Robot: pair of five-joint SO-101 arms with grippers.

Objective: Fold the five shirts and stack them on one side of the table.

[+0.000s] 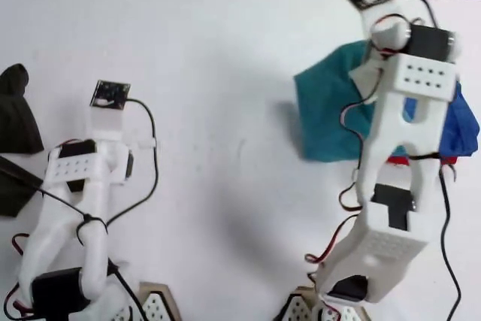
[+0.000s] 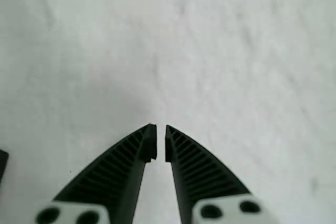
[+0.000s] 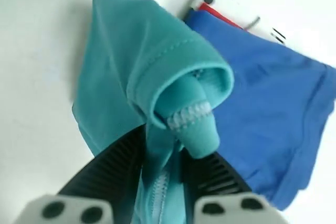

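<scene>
Teal shirt (image 1: 331, 103) (image 3: 121, 66) was smooth, slightly stretchy-looking knit w/ a stitched hem, folded into a squarish packet. One hemmed opening curled into a rounded tube, w/ a pale toothed strip like a zip showing inside. It was held up over the right side of the white surface (image 1: 225, 58), partly over a blue shirt (image 1: 462, 129) (image 3: 273, 114) of similar smooth cloth. A sliver of red shirt (image 1: 398, 160) (image 3: 215, 13) peeked out at the blue one's edge. A dark shirt (image 1: 16, 118) lay crumpled at the far left edge, well apart from the rest.

Writing: a small white tag-like piece (image 3: 236, 11) w/ dark marks lay beside the red; I couldn't read it.

My right gripper (image 3: 165, 150) had its black ribbed fingers (image 3: 121, 166) clamped on a fold of the teal, cloth pinched btwn them & spilling over the tips. My left gripper (image 2: 157, 142) hung over bare surface (image 2: 210, 35), its ribbed fingers (image 2: 126, 171) drawn nearly together w/ just a thin slit btwn the tips, nothing held.
</scene>
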